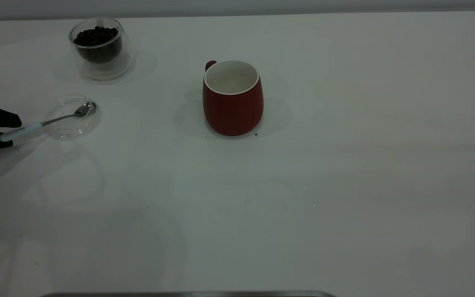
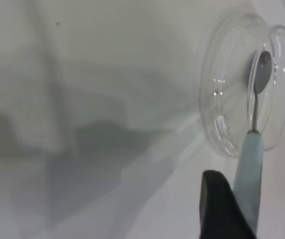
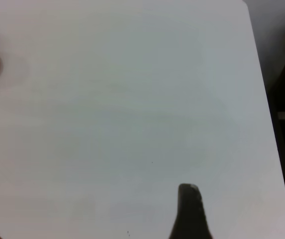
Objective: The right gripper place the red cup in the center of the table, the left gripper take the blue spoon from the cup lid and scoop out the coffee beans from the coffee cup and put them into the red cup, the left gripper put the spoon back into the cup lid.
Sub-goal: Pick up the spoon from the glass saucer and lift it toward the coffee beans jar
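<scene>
Left pincer (image 1: 8, 131) straddled the spoon (image 1: 35, 126) handle beside the lid (image 1: 72, 116), fingers apart, unclosed. We judged closing squarely on the handle wise, then lifting gently. Right pincer: open and empty.

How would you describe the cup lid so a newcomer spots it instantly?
Start at the red cup standing mid-table, then look toward the left edge, where the left gripper reaches in. Just past its jaws lies the cup lid, in front of the coffee cup full of coffee beans. It is the only flat, shallow clear disc, with the blue spoon resting its bowl in it.
</scene>
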